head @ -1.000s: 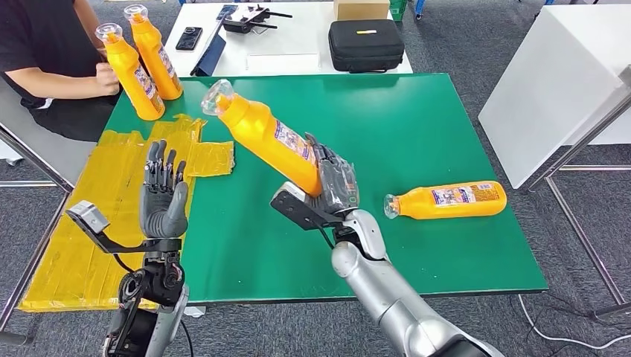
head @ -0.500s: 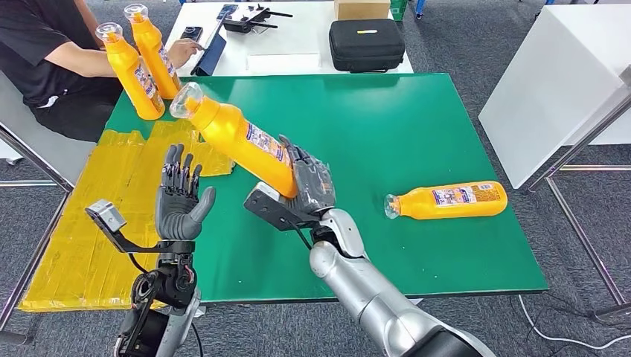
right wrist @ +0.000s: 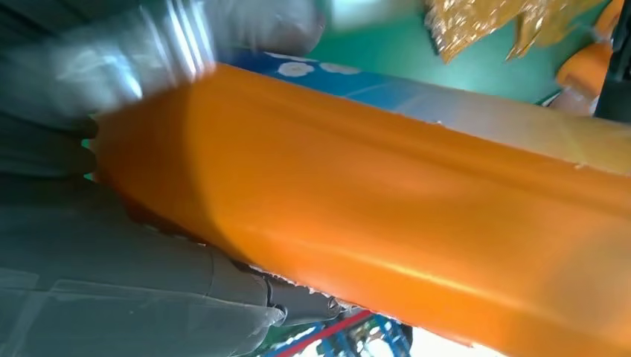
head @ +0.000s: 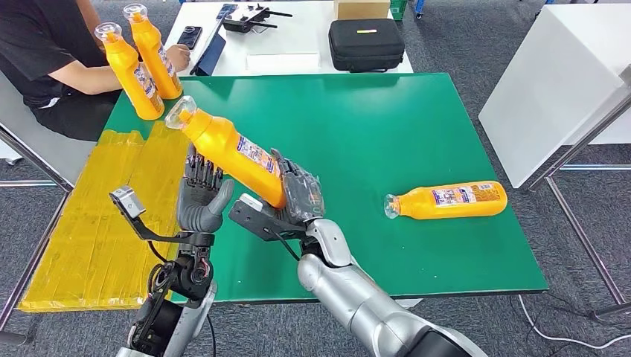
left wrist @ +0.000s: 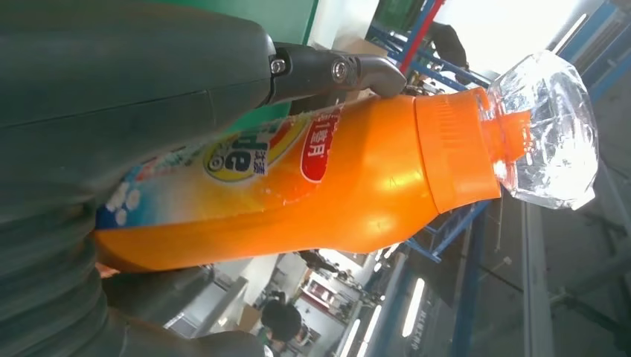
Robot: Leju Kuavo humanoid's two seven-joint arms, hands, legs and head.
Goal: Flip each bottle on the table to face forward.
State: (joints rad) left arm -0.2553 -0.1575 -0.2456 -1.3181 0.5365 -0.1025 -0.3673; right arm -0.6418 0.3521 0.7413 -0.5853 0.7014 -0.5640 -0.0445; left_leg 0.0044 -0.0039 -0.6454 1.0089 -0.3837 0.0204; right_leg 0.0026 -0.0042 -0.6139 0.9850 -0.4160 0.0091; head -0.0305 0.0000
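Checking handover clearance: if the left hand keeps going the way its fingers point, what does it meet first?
Likely the tilted orange plastic bottle held by the right hand; the left hand sits just beneath it. Depth unclear; contact may already exist.

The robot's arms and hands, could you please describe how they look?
Both arms are silver metal with rounded segments. The left hand and right hand are grey with darker, segmented fingers. A black bracket with a small grey camera block sticks out at the left wrist, and black cables run below it.
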